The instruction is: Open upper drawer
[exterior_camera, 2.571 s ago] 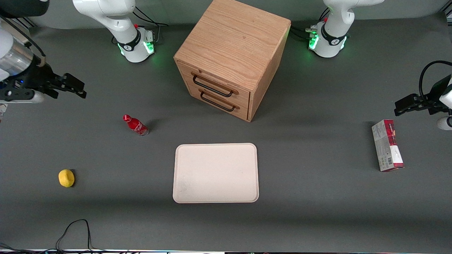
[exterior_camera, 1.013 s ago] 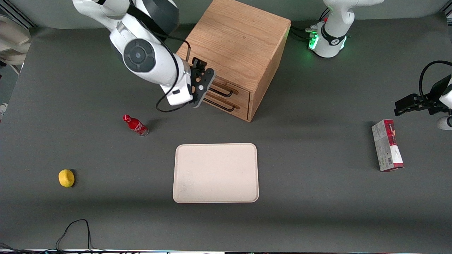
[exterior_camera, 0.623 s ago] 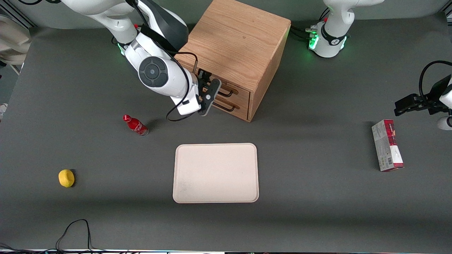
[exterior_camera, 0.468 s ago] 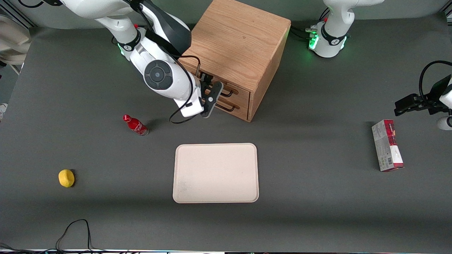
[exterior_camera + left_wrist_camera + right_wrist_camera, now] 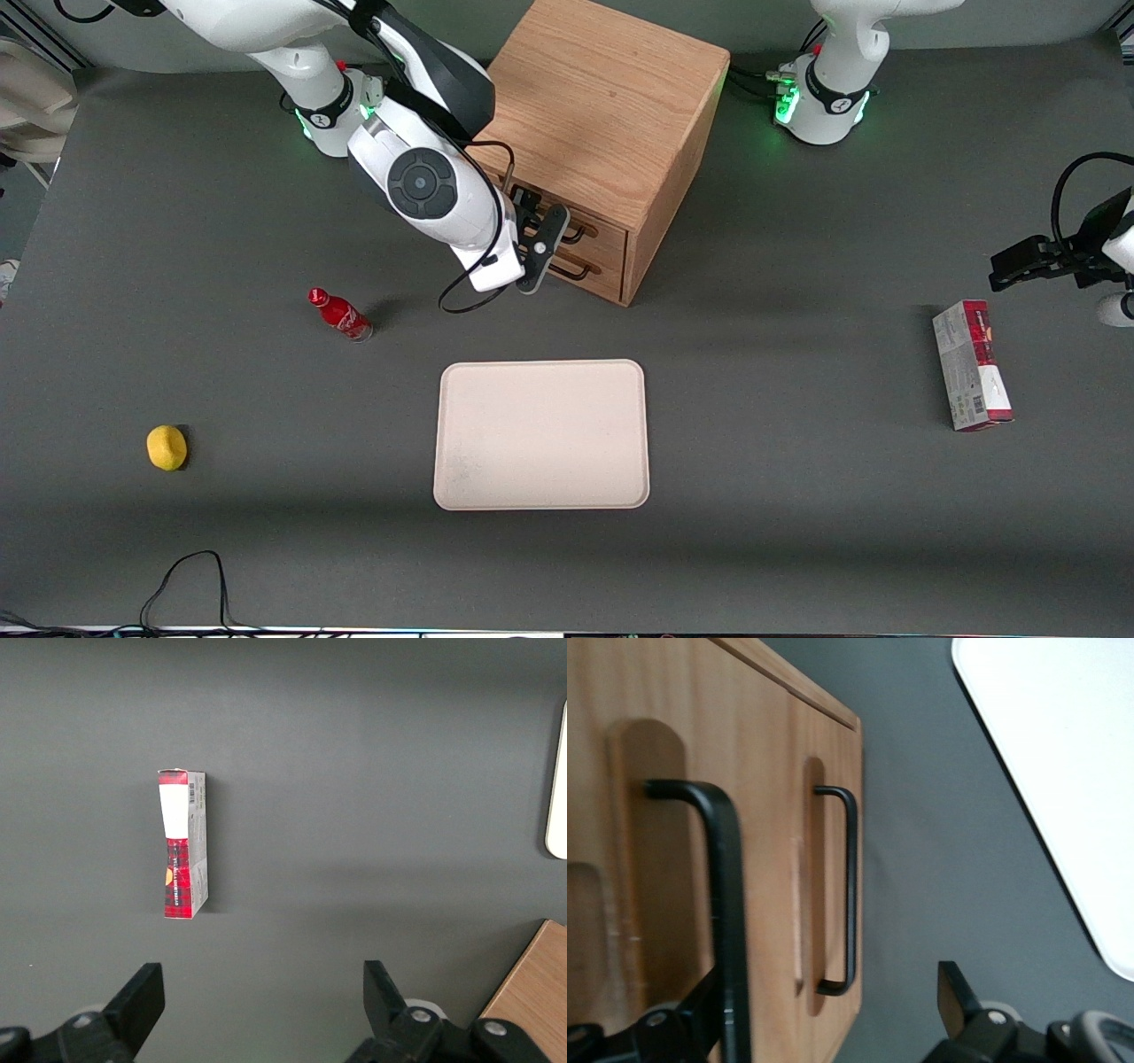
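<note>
On the working arm's end of the grey table (image 5: 797, 549) a small yellow ball (image 5: 166, 447) lies alone, close to the front camera. Farther from the camera than it, a red bottle (image 5: 339, 315) stands on the table.

Next comes the right arm. Its gripper (image 5: 539, 245) is directly in front of the drawer fronts of the light oak cabinet (image 5: 602, 115). In the wrist view its two fingers (image 5: 957, 992) stand apart, and the black bar handle (image 5: 726, 904) of the upper drawer (image 5: 598, 232) passes in the gap between them, close against one finger. The fingers are not pressed on the bar, so the gripper is spread around the handle and not clamped. The upper drawer itself is closed, its wood front flush with the cabinet, at the top of the cabinet face. The lower drawer (image 5: 595, 275), just under it, is closed too, and its own black handle (image 5: 843, 886) is free.

Nearer to the front camera than the cabinet, a cream tray (image 5: 541, 434) lies flat in the middle of the table, well apart from the gripper.

Toward the parked arm's end of the table a red and white carton (image 5: 971, 365) lies on its side.
</note>
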